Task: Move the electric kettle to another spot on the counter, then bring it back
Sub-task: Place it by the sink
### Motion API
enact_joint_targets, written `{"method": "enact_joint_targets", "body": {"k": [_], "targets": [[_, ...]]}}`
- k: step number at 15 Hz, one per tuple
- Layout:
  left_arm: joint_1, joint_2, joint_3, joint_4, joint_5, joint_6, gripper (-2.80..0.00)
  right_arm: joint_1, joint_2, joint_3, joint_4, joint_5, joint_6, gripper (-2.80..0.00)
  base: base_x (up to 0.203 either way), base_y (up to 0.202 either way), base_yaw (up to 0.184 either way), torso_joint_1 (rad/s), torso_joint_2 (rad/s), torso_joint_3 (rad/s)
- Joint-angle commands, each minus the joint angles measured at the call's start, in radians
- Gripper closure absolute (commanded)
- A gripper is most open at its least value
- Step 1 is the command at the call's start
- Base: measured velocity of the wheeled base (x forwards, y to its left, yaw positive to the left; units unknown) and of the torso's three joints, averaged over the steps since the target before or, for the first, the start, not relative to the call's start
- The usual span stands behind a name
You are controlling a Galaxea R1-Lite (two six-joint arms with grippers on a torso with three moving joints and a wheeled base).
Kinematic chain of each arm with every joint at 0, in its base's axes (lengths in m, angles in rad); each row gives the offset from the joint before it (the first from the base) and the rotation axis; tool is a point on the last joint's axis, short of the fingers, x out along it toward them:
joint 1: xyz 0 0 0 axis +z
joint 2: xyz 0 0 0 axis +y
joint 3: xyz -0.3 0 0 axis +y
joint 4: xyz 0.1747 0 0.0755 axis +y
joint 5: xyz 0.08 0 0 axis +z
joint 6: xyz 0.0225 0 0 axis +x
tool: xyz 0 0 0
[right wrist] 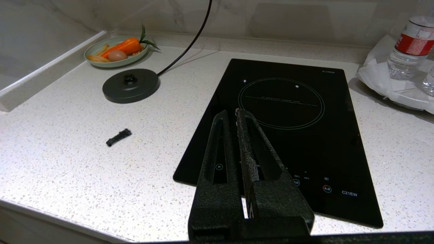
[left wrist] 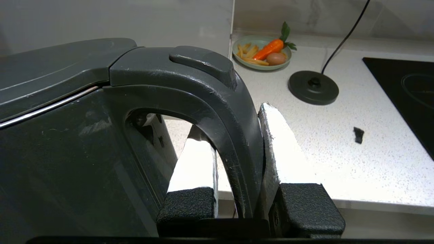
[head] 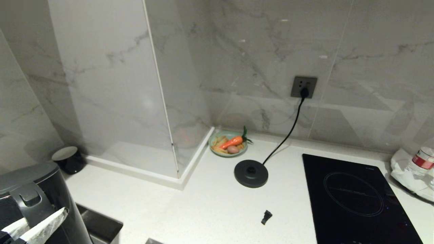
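Observation:
The electric kettle (head: 62,206) fills the bottom left corner of the head view, a black jug with a grey lid; its base is out of frame. My left gripper (head: 44,218) is shut on its dark grey handle (left wrist: 217,112). In the left wrist view the white fingers (left wrist: 288,149) sit either side of the handle loop, one inside and one outside. The kettle (left wrist: 67,152) is well left of the round black base (head: 251,173) on the white speckled counter (head: 210,203). My right gripper (right wrist: 231,113) is shut and empty, hovering over the cooktop's front edge.
The corded base (left wrist: 313,87) plugs into a wall socket (head: 303,86). A green plate (head: 217,149) with a carrot sits in the back corner. The black cooktop (head: 356,200) lies right, with a bottle (head: 422,161) beyond. A small black piece (head: 266,217) lies mid-counter, and a black cup (head: 69,159) stands behind the kettle.

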Motion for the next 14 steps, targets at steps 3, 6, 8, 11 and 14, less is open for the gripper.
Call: {"method": "enact_joint_targets", "body": {"k": [3, 6, 8, 11, 14], "targets": [[0.026, 0.116, -0.031, -0.01, 0.002, -0.003, 0.0, 0.0, 0.0, 0.0, 0.0, 0.002, 0.0, 0.0, 0.0, 0.0, 0.0, 0.0, 0.0, 0.0], [0.074, 0.147, -0.029, -0.011, 0.002, -0.007, 0.0, 0.0, 0.0, 0.0, 0.0, 0.0, 0.0, 0.0, 0.0, 0.0, 0.0, 0.0, 0.0, 0.0], [0.106, 0.156, -0.027, -0.007, 0.001, -0.007, 0.0, 0.0, 0.0, 0.0, 0.0, 0.001, 0.0, 0.0, 0.0, 0.0, 0.0, 0.0, 0.0, 0.0], [0.129, 0.187, -0.029, -0.009, 0.002, -0.007, 0.0, 0.0, 0.0, 0.0, 0.0, 0.0, 0.0, 0.0, 0.0, 0.0, 0.0, 0.0, 0.0, 0.0], [0.135, 0.196, -0.03, -0.013, 0.004, -0.008, 0.0, 0.0, 0.0, 0.0, 0.0, 0.001, 0.0, 0.0, 0.0, 0.0, 0.0, 0.0, 0.0, 0.0]]}}
